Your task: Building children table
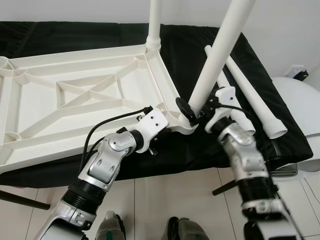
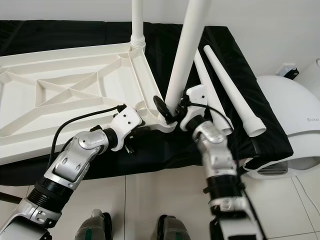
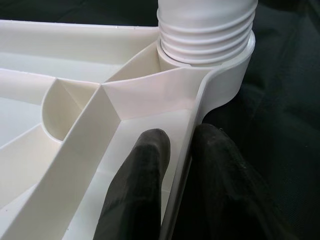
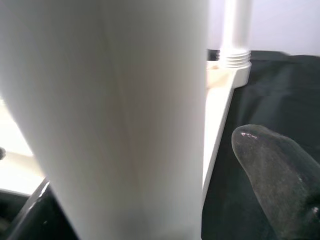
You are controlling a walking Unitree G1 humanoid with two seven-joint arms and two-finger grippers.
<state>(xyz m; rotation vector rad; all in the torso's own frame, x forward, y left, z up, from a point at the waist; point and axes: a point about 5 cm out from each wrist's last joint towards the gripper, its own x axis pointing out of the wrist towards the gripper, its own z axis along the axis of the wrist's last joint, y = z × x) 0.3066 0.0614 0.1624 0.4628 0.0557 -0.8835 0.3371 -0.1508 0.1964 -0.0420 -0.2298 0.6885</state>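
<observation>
The upside-down white tabletop (image 1: 75,105) is lying on a black cloth (image 1: 210,55) across the middle of the frame. The left gripper (image 3: 175,165) is pinching the tabletop's edge wall near its lower right corner, fingers nearly closed with one on each side of the rim. The right gripper (image 1: 192,111) is wrapping around the base of the near leg (image 1: 217,55), which is standing tilted in that corner socket. Another leg (image 1: 155,22) is standing at the far corner, and two loose legs (image 1: 255,100) are lying on the cloth at right.

White wall (image 1: 280,30), tiled floor (image 1: 165,200) (pale, glossy)
</observation>
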